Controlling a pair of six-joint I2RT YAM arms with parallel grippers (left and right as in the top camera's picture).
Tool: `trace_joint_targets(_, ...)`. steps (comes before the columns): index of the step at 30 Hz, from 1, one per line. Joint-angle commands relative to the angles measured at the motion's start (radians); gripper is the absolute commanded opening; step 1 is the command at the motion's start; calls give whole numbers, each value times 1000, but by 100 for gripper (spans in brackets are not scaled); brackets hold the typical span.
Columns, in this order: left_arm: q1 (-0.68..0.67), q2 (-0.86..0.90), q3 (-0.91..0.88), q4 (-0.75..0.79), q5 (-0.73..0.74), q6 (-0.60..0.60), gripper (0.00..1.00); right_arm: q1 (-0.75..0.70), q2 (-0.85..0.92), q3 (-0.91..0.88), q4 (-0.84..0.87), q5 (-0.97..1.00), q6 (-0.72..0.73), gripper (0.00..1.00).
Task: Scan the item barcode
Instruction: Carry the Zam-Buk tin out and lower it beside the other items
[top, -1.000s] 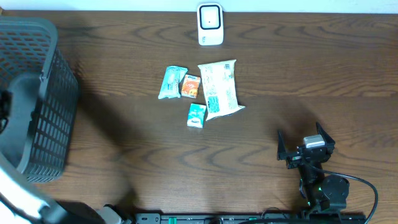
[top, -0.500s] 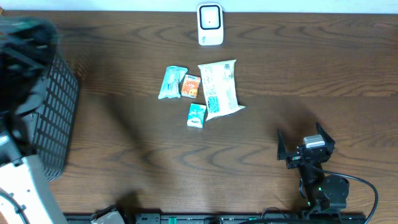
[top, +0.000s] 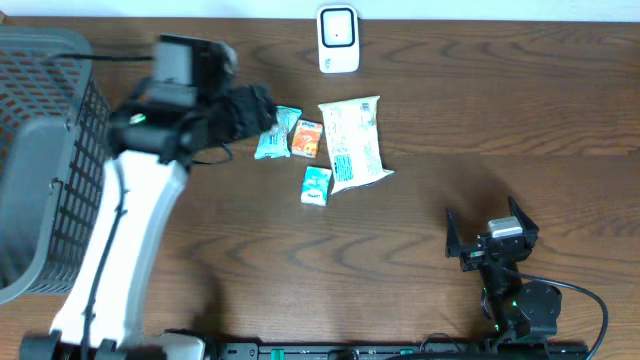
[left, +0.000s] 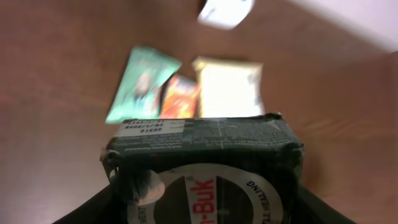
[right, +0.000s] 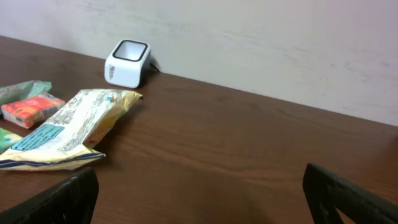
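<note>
The left gripper (top: 248, 112), clamped on a dark green printed packet (left: 205, 134), was swung from over the grey mesh plastic basket (top: 40, 45) toward the white box-shaped scanner (top: 338, 40), the scan judged still pending; the right gripper (top: 487, 224) was left spread apart.

Tbl (top: 520, 110) open R of snack pkts (top: 352, 145); basket (top: 75, 170) blocks far L.

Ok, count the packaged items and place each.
5: teal packet, orange packet, cream bag in a row; small teal box below; dark packet in the left gripper. Basket may hide more.
</note>
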Motion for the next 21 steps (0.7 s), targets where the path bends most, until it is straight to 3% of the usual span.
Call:
trace_joint_targets(1,-51,81,12,-39,-121,26,57,9,-6,-1,-4,0,-3,99)
trace_joint_targets(18,-107,512,-1,-29,-150,26,59,9,-6,-1,-4,0,-3,99)
trace_joint_targets(21,-107,539,-1,-30,-150,26,70,9,-6,-1,-4,0,-3,99)
